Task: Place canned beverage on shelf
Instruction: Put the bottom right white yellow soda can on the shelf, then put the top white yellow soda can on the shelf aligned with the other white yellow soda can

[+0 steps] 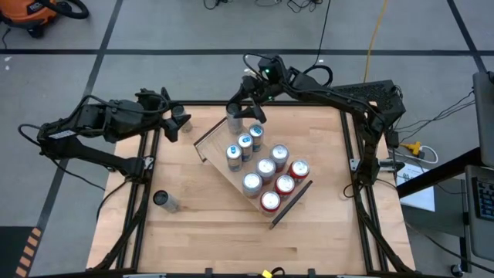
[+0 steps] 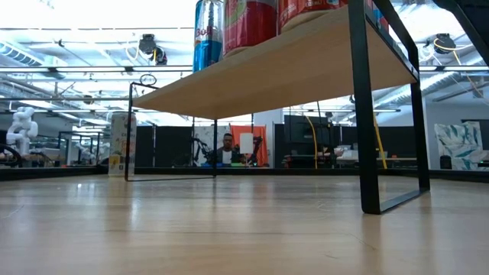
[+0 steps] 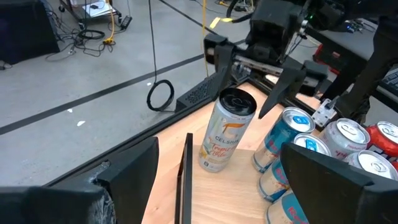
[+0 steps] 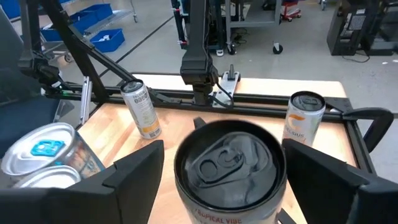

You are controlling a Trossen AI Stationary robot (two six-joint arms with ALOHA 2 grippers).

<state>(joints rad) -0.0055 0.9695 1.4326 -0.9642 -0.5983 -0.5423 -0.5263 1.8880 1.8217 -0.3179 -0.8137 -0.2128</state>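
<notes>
The shelf [image 1: 217, 144], a light-wood board with black end rails, stands slantwise mid-table and carries several cans [image 1: 266, 167]. A white-and-orange, dark-topped can [image 3: 227, 130] stands upright on the board's far-left corner. My right gripper [image 3: 245, 87] is open, and its fingers flank that can's top [image 4: 229, 165] from the far side; I cannot tell whether they touch it. My left gripper [image 1: 176, 123] hangs open over the table's far left, holding nothing. In the low view the shelf [image 2: 290, 69] shows from below and neither gripper is seen.
One loose can [image 1: 162, 200] stands on the table at the near left, also seen in the right wrist view [image 4: 142, 109]. Another can [image 4: 303, 124] stands by the far-left edge. The black table frame [image 1: 147, 166] borders the left side. Bare wood lies near the front edge.
</notes>
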